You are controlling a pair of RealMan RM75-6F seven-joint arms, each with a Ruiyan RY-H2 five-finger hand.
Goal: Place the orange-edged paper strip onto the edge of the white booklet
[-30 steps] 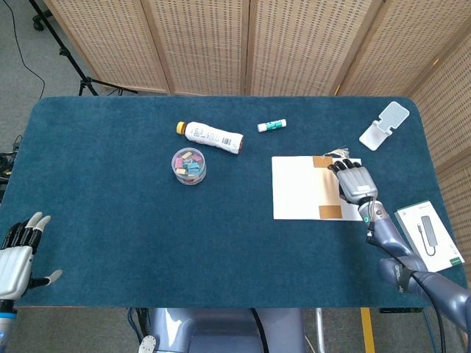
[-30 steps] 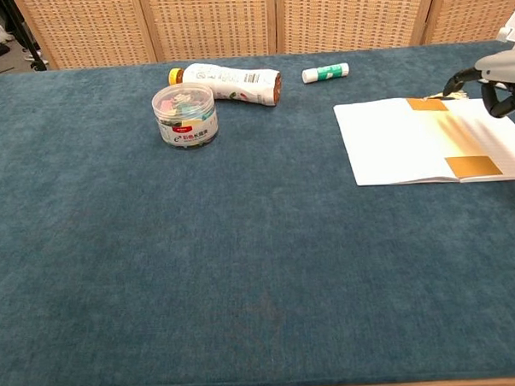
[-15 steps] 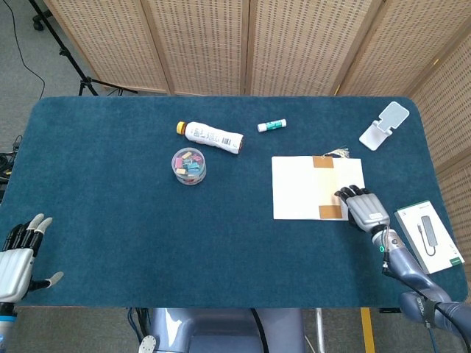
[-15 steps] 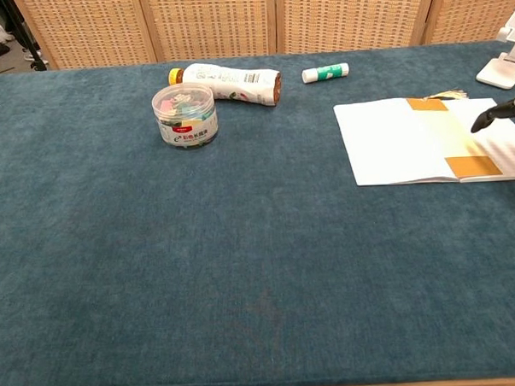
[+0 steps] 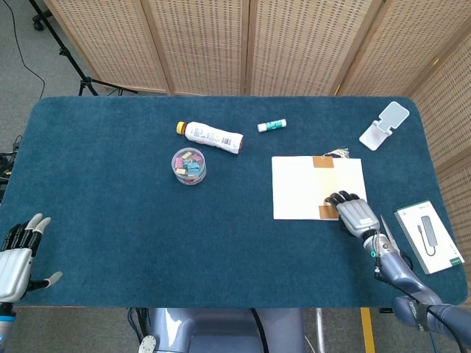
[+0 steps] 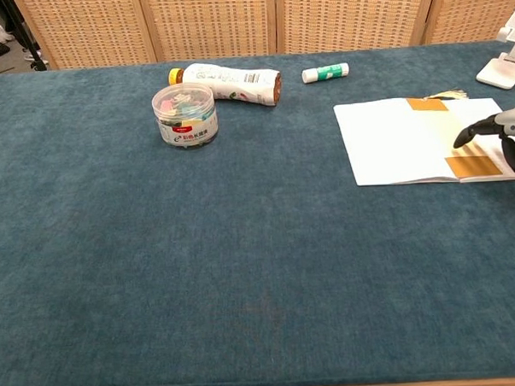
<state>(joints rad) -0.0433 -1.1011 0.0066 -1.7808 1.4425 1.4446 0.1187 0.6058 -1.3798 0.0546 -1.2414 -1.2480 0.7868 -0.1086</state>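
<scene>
Table [image 5: 110, 191]: blue cloth top, screens behind the far edge.
Booklet [image 5: 302, 187]: white, flat, toward the table's right edge.
Paper strip [image 5: 327, 185]: orange ends, pale middle, lying across the booklet's right part from far edge to near edge.
Right hand [image 5: 355, 213]: at the booklet's near right corner, fingers [image 6: 473, 131] curled down beside the strip's near orange end; contact cannot be told.
Left hand [image 5: 18, 254]: at the table's near left corner, fingers spread, holding nothing.
Bottle [image 5: 211, 135]: on its side, near the far edge.
Tub [image 5: 189, 166]: clear, coloured clips inside, just beside the bottle.
Glue stick [image 5: 271, 126]: near the far edge.
Phone stand [image 5: 383, 126]: white, far right corner.
Box [image 5: 430, 237]: white, at the right edge.
</scene>
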